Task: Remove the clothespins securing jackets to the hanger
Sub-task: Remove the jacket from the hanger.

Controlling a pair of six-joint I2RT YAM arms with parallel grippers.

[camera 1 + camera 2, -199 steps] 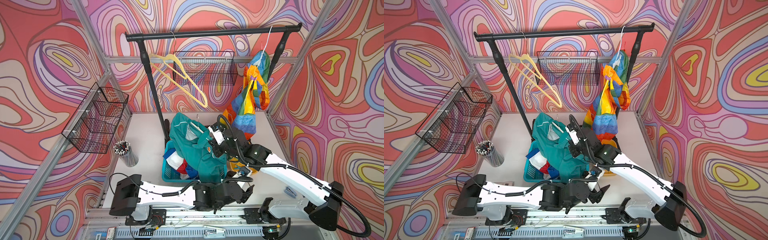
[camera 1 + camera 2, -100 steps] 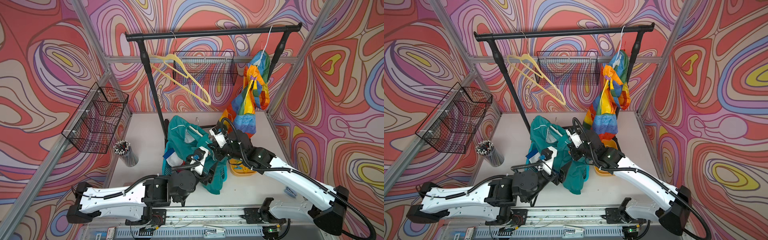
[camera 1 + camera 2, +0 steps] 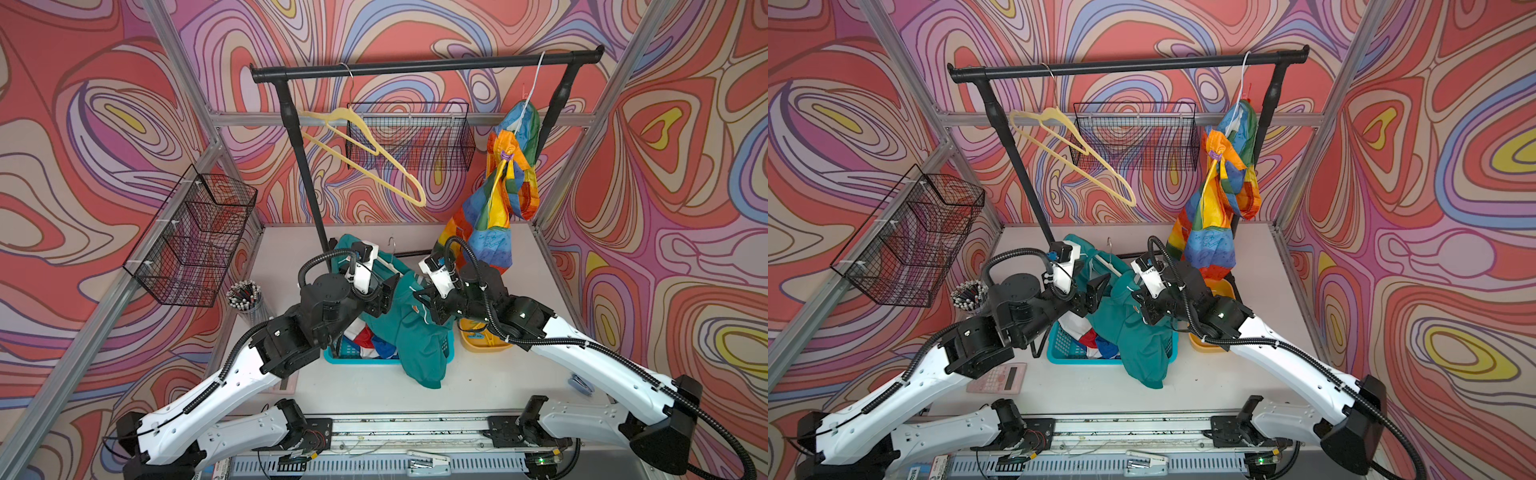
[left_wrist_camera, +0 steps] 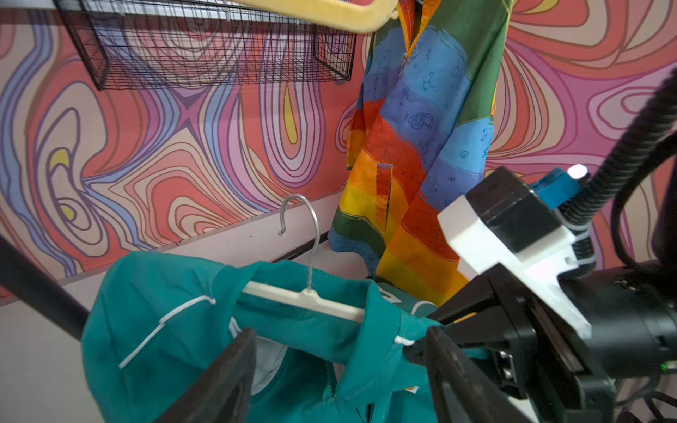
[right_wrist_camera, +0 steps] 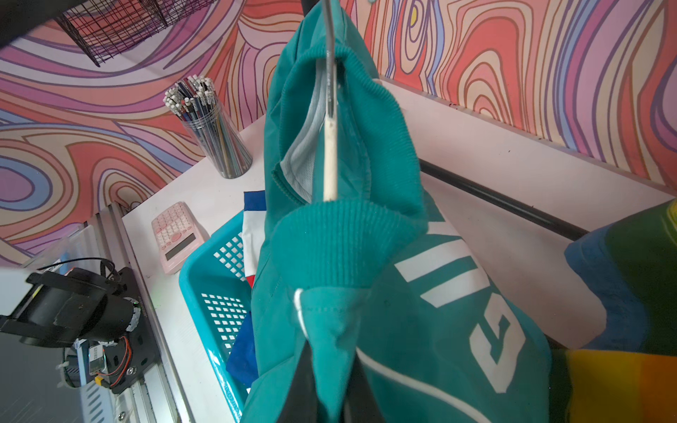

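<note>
Lettering [image 5: 498, 351] on teal jacket [image 5: 344, 256], perhaps "G"

— Is there anything you can read in there?

— Only one mark you can trust: a large white "G" [image 5: 498, 349] printed on the teal jacket [image 5: 348, 249], seen from the right wrist. Three white bars [image 5: 439, 271] sit just beside it.

— What about the rainbow jacket [image 4: 421, 121]?

— You see small dark-blue doodles on its blue panels, such as spirals and an atom-like sketch. None of them are letters you can make out.

— And the pink calculator [image 5: 176, 234]?

— Its keys and display are too small for you to read. So is the sticker [image 3: 922, 471] on the front rail in a top view.
</note>
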